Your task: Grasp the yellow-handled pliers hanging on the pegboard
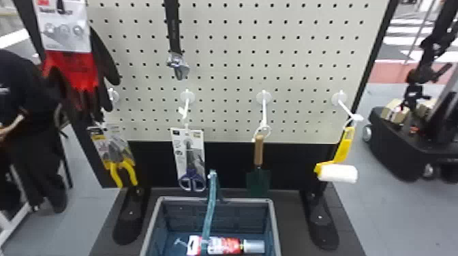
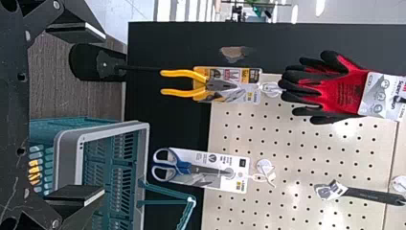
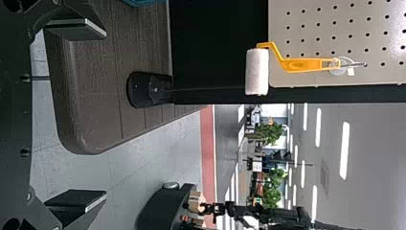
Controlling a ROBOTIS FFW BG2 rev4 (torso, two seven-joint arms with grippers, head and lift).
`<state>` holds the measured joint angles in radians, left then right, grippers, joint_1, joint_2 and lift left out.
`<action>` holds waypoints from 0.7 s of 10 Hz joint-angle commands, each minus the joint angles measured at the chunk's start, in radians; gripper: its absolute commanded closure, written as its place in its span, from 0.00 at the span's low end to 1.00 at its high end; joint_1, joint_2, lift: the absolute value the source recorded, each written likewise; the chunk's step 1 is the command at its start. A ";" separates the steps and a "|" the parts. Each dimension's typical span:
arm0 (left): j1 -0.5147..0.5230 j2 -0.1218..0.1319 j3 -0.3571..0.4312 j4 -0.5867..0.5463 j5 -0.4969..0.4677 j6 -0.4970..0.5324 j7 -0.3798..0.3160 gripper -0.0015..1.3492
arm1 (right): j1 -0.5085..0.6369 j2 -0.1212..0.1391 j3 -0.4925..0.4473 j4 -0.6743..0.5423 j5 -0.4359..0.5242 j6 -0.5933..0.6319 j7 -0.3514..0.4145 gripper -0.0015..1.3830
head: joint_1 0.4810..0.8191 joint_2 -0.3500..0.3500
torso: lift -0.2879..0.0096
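The yellow-handled pliers (image 1: 120,160) hang in their card pack from a white hook at the pegboard's (image 1: 272,61) lower left, handles down. In the left wrist view the pliers (image 2: 210,88) are well ahead of my left gripper (image 2: 81,112), which is open, with nothing between its fingers (image 2: 76,28). A person in black is at the left edge of the head view, apart from the board. My right gripper (image 3: 81,112) is open and empty too, facing the board's right edge.
Beside the pliers hang blue-handled scissors (image 1: 190,160), a small trowel (image 1: 258,170) and a yellow paint roller (image 1: 337,166). Higher up are a red and black glove (image 1: 80,66) and a wrench (image 1: 175,44). A grey-blue basket (image 1: 153,221) stands below. A black cart (image 1: 409,143) is at the right.
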<state>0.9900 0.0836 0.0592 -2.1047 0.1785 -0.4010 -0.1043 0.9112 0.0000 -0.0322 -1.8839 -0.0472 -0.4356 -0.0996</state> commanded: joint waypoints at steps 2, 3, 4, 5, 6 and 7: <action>0.013 -0.002 0.001 -0.002 -0.001 0.005 0.000 0.13 | 0.000 0.001 -0.002 -0.024 -0.005 0.000 0.000 0.09 | 0.20 0.50 | 0.63; 0.020 -0.002 0.002 -0.002 -0.001 0.005 0.000 0.13 | 0.004 0.001 -0.002 -0.029 -0.007 0.000 -0.002 0.09 | 0.20 0.50 | 0.63; 0.022 -0.001 0.004 -0.002 -0.001 0.007 0.000 0.13 | 0.006 0.001 -0.002 -0.032 -0.007 0.000 -0.002 0.09 | 0.20 0.50 | 0.63; 0.022 -0.001 0.004 -0.002 -0.001 0.008 0.000 0.13 | 0.008 0.001 -0.002 -0.039 -0.007 0.000 -0.002 0.09 | 0.20 0.50 | 0.63; 0.018 -0.001 0.004 -0.002 -0.001 0.008 0.000 0.13 | 0.006 0.001 -0.002 -0.039 -0.007 0.000 -0.002 0.09 | 0.20 0.50 | 0.63; 0.016 -0.001 0.007 -0.002 -0.001 0.008 0.000 0.13 | 0.006 0.001 -0.002 -0.034 -0.007 0.000 -0.002 0.09 | 0.20 0.50 | 0.63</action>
<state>1.0078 0.0828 0.0641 -2.1073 0.1779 -0.3927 -0.1042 0.9180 0.0000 -0.0338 -1.9210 -0.0538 -0.4357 -0.1012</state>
